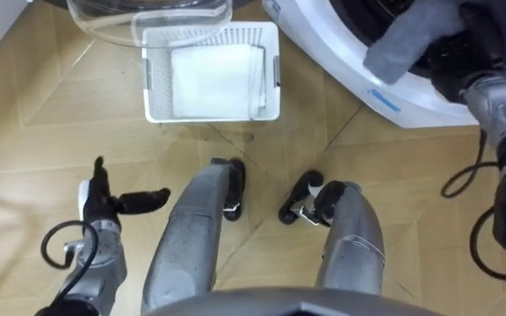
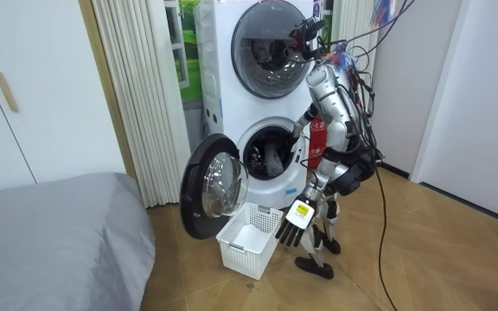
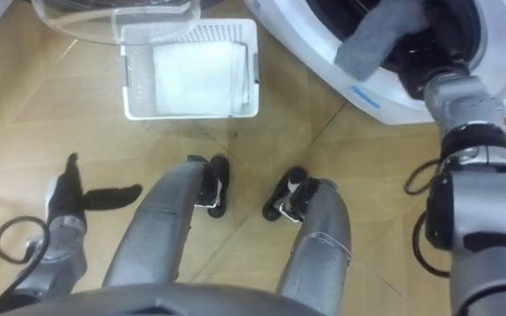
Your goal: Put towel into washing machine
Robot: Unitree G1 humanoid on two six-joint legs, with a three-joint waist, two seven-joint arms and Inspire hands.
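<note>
Grey towel (image 1: 408, 39) lies in the mouth of the washer (image 1: 345, 66), draped over the rim of the opening. Your right hand (image 1: 464, 75) reaches into the drum just beside it, and you cannot tell whether its fingers grasp the cloth. Your left hand (image 1: 104, 206) hangs low above the floor (image 1: 42, 105), well apart from the towel, fingers straight and released; a white basket (image 1: 151, 83) stands on the floor under the open door (image 1: 139, 22).

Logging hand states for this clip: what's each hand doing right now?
Left hand: open, empty.
Right hand: inside the washing machine, at the towel; cannot be told.
</note>
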